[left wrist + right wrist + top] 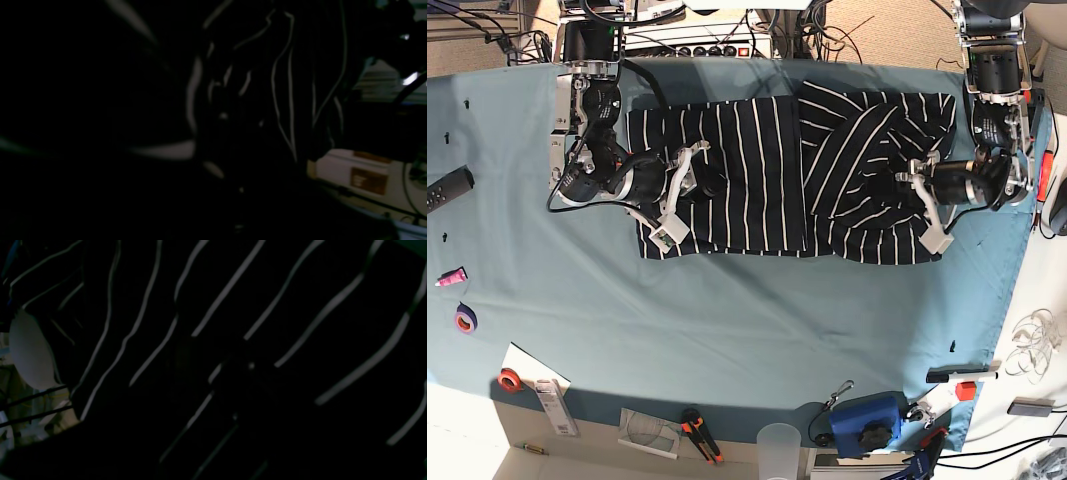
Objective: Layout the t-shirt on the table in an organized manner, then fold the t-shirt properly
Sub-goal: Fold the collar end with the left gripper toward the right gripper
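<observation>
Inspector: State of the jaws?

Assessor: Left gripper (924, 208): fingers over the rumpled end of the dark navy, white-striped fabric t-shirt (767, 170); whether they pinch it, cannot tell. Right gripper (674, 192): jaws spread, hovering over the flat end.

Inspector: Surroundings?

Assessor: T-shirt lies at twelve o'clock on the teal cloth-covered desk (727, 320); blue box (867, 420) at five o'clock.
</observation>
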Robot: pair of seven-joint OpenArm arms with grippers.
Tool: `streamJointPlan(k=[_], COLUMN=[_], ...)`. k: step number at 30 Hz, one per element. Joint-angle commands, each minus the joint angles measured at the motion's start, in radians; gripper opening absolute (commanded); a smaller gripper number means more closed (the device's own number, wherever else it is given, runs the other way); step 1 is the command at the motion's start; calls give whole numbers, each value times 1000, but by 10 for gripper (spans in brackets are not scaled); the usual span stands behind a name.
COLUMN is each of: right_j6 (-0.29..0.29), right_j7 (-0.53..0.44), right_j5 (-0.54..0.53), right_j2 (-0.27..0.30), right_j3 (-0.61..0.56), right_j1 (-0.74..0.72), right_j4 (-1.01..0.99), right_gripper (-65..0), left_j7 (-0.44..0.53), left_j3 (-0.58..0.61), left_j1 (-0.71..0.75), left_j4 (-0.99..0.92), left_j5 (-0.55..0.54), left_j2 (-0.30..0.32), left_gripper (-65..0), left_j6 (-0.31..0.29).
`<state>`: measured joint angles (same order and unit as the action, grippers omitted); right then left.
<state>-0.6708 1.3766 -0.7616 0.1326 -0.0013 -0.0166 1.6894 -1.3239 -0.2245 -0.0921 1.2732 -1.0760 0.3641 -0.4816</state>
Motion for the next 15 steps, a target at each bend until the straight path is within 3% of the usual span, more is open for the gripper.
streamJointPlan(k=[1,7,15], right_j6=[-2,-27,-27], right_j7=[-40,-164,-154], right_j5=[-34,-224,-197], right_j2=[3,-3,-8], right_j3=[2,3,3], right_j1=[-18,-36,-119], right_j4=[19,20,20], right_gripper=[-470,-470,-470], left_j7=[-30,-22,-11], left_j3=[-3,-3,-3], left_j1=[1,-6,-57], left_j4=[13,34,34], left_j5=[97,97,97], left_j2=[36,115,279], left_gripper=[-650,-650,-650], left_j6=[21,21,21])
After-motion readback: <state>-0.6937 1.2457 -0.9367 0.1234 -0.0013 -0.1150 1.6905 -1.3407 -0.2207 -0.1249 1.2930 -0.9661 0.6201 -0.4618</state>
